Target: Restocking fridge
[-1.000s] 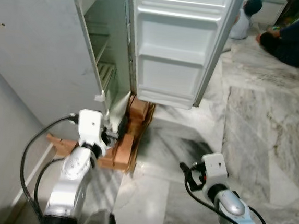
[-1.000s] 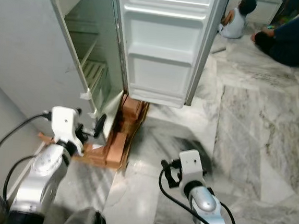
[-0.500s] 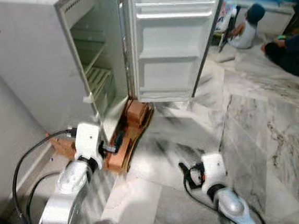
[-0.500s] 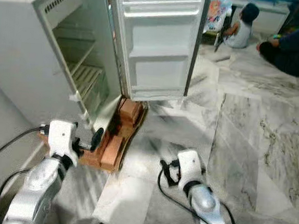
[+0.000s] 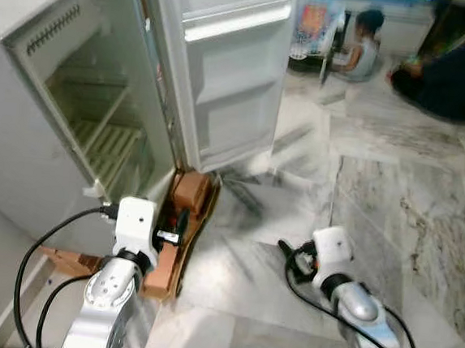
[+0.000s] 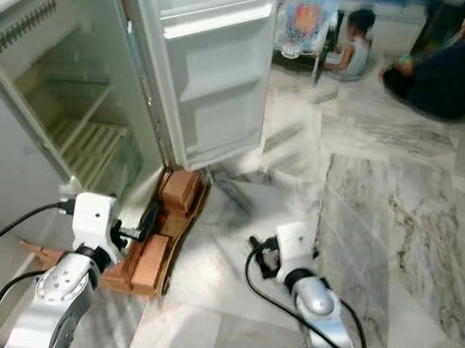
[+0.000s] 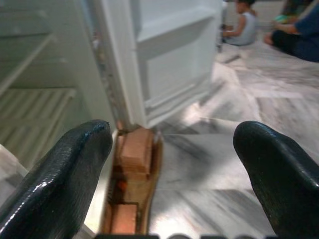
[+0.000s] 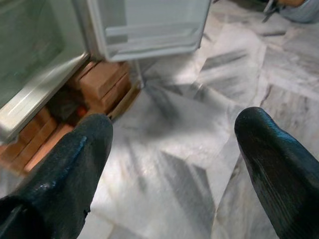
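Note:
The white fridge (image 5: 22, 156) stands at the left with its door (image 5: 225, 76) swung wide, showing pale shelves (image 5: 105, 142) inside and white door racks. My left gripper (image 5: 182, 221) hangs low by the fridge's bottom corner. In the left wrist view it (image 7: 169, 169) is open, with nothing between its black fingers (image 7: 55, 184). My right gripper (image 5: 289, 251) is over the marble floor to the right. The right wrist view shows it (image 8: 169, 164) open too, holding nothing.
Brown bricks on a wooden board (image 5: 181, 218) prop up the fridge's base beside my left gripper. A grey marble floor (image 5: 379, 179) stretches right and back. A seated child (image 5: 358, 46) and a person in dark clothes (image 5: 453, 71) are at the far back right.
The camera has shifted, so the fridge interior shows more and the people at the back come further into view. Both arms keep the same low pose, grippers open.

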### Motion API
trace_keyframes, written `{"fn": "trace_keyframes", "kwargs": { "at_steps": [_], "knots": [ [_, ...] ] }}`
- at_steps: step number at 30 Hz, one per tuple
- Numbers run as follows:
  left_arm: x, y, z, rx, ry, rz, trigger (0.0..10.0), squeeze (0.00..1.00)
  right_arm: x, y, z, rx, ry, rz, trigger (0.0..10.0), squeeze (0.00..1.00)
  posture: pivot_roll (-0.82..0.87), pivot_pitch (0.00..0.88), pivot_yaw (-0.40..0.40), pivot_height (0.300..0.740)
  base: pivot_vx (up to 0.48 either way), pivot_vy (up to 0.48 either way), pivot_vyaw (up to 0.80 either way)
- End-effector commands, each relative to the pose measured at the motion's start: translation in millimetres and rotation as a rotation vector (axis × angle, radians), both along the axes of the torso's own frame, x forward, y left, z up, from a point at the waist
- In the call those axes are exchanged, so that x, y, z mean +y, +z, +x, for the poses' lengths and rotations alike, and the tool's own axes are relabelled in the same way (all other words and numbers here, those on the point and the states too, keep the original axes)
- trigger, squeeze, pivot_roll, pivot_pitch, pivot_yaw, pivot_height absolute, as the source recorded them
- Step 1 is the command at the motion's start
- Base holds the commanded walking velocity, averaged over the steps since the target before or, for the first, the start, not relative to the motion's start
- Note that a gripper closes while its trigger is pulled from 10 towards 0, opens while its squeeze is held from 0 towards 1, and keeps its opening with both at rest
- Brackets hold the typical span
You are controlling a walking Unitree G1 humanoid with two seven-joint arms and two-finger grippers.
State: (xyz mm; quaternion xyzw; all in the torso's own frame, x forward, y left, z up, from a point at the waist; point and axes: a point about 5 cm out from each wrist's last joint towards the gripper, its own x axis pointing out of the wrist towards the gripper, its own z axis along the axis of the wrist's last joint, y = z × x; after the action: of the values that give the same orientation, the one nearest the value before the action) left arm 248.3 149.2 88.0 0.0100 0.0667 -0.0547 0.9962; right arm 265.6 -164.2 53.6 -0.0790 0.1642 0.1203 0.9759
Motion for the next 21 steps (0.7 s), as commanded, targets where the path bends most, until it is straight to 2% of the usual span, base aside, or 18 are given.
{"fn": "trace_keyframes", "kwargs": {
  "at_steps": [1,6,10,15,18,21],
  "knots": [
    [9.2,-12,-5.0,0.051,0.034,0.031,10.0,0.00,4.7,1,3.4,0.005,-0.001,0.012,10.0,0.00,-0.04,0.139,-0.003,0.740,0.431,0.000,0.00],
    [2.2,-24,-11.8,0.092,0.003,0.013,10.0,0.00,4.6,-4,6.4,0.019,0.007,0.005,10.0,0.00,-0.05,0.096,0.006,0.740,0.431,0.000,0.00],
    [8.0,-30,-18.2,0.110,0.040,0.000,10.0,0.00,10.3,-6,10.5,0.004,-0.004,0.042,10.0,0.00,-0.05,0.090,0.025,0.740,0.428,0.000,0.00],
    [16.8,-32,-25.7,0.105,0.103,0.004,10.0,0.00,8.1,-8,10.8,-0.025,-0.020,0.057,10.0,0.00,0.00,0.053,0.019,0.740,0.369,-0.103,0.00],
    [21.8,-31,-25.1,0.093,0.166,0.024,10.0,0.00,1.2,-10,13.7,-0.018,-0.082,0.075,10.0,0.00,0.00,0.062,0.022,0.740,0.000,0.000,0.00],
    [19.9,-27,-22.2,0.091,0.174,0.025,10.0,0.00,7.0,-5,16.2,-0.037,-0.047,0.068,10.0,0.00,0.01,0.063,0.021,0.740,0.000,0.000,0.00]
  ]
}}
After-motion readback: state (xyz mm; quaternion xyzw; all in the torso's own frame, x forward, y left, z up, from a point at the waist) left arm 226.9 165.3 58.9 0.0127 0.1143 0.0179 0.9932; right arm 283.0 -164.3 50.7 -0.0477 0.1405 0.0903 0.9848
